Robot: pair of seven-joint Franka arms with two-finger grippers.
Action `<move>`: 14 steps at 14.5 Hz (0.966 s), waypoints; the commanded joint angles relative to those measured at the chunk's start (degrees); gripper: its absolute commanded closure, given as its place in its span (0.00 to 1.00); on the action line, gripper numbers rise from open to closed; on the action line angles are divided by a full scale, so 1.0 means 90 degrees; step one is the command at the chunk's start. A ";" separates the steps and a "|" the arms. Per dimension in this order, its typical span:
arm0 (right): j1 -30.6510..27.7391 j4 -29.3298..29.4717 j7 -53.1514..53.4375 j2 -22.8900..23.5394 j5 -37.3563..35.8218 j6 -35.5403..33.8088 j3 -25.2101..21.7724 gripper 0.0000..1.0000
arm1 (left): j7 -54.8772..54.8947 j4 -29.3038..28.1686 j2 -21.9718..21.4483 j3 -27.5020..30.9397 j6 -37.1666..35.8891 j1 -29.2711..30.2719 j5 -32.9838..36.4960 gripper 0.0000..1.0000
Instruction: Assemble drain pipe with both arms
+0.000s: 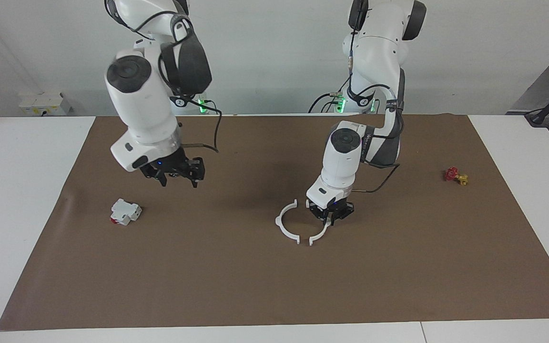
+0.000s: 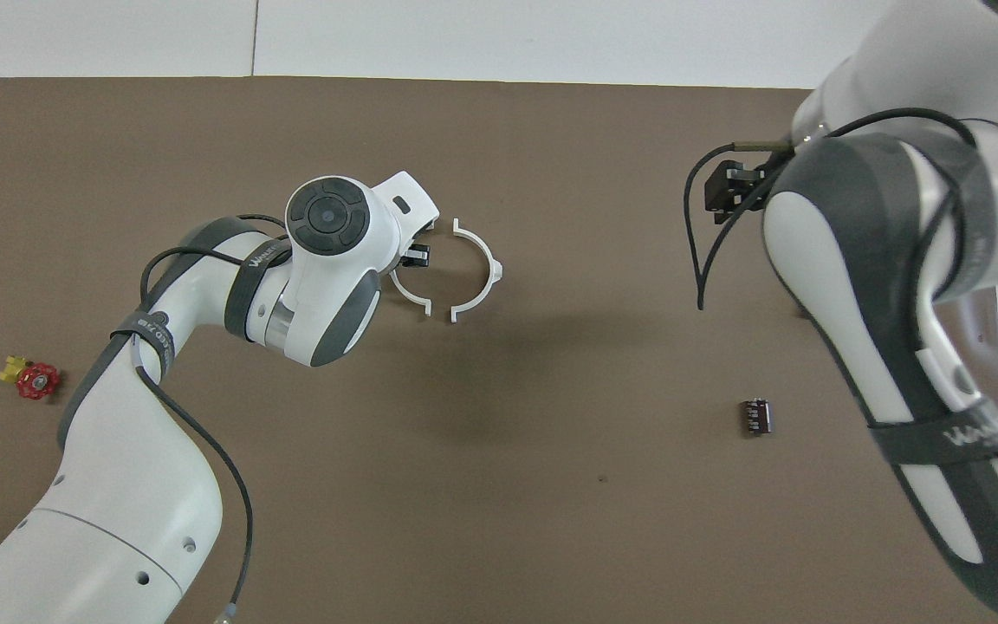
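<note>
The drain pipe is in two white half-circle arcs. One arc (image 1: 279,226) (image 2: 489,260) lies flat on the brown mat (image 1: 255,286) with nothing gripping it. My left gripper (image 1: 331,216) (image 2: 417,254) is shut on the second arc (image 1: 321,233) (image 2: 408,293) and holds it low, facing the first. Their end tabs are close together, with a small gap between them. My right gripper (image 1: 179,178) (image 2: 729,191) hangs open and empty, high over the mat toward the right arm's end.
A white block with a red end (image 1: 125,212) lies on the mat toward the right arm's end. A small dark cylinder (image 2: 756,416) lies nearer to the robots than that block. A red and yellow valve (image 1: 454,175) (image 2: 35,380) sits toward the left arm's end.
</note>
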 commanded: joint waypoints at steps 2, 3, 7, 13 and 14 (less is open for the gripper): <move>-0.0456 -0.0631 -0.0352 -0.1014 0.0129 -0.0447 0.0102 0.17 | -0.0185 -0.0167 -0.0067 0.0127 0.0281 -0.0168 0.0167 1.00; -0.0525 -0.0972 -0.0400 -0.1336 0.0129 -0.0447 0.0093 0.16 | -0.0195 -0.0167 -0.0066 0.0117 0.0379 -0.0168 0.0167 1.00; -0.0545 -0.2135 -0.0556 -0.2333 0.0061 -0.0399 0.0054 0.13 | -0.0195 -0.0138 0.0011 0.0117 0.0585 -0.0158 0.0157 1.00; -0.0448 -0.2576 -0.0654 -0.2579 0.0041 -0.0067 0.0063 0.03 | -0.0234 -0.0138 0.0041 0.0107 0.0605 -0.0168 0.0157 1.00; -0.0457 -0.2586 -0.0654 -0.2579 0.0041 -0.0067 0.0063 0.03 | -0.0234 -0.0129 0.0041 0.0107 0.0605 -0.0168 0.0157 1.00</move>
